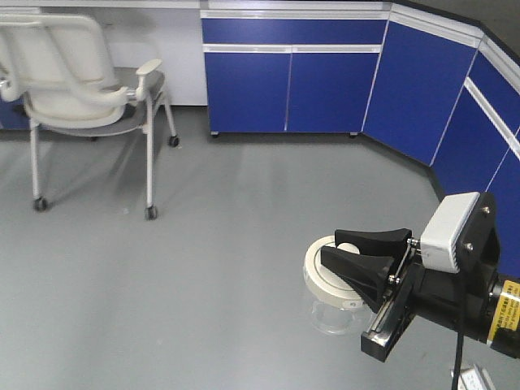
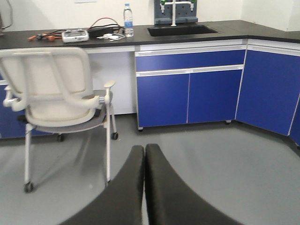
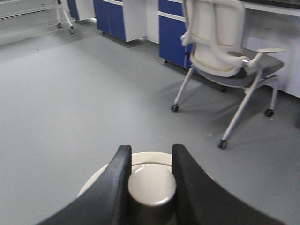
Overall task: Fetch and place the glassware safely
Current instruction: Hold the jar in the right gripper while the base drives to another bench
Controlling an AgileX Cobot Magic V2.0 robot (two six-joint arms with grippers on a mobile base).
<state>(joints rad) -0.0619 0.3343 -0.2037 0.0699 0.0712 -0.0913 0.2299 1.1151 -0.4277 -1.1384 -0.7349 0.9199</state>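
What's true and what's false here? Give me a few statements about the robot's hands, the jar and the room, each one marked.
1. The right gripper is clamped on the white knob of the jar. True.
2. The left gripper holds a bottle. False: it is shut and empty, and the bottle stands on the counter.
3. The jar has lost its lid. False: a round white lid sits on it.
4. A white chair on wheels stands on the floor near the blue cabinets. True.
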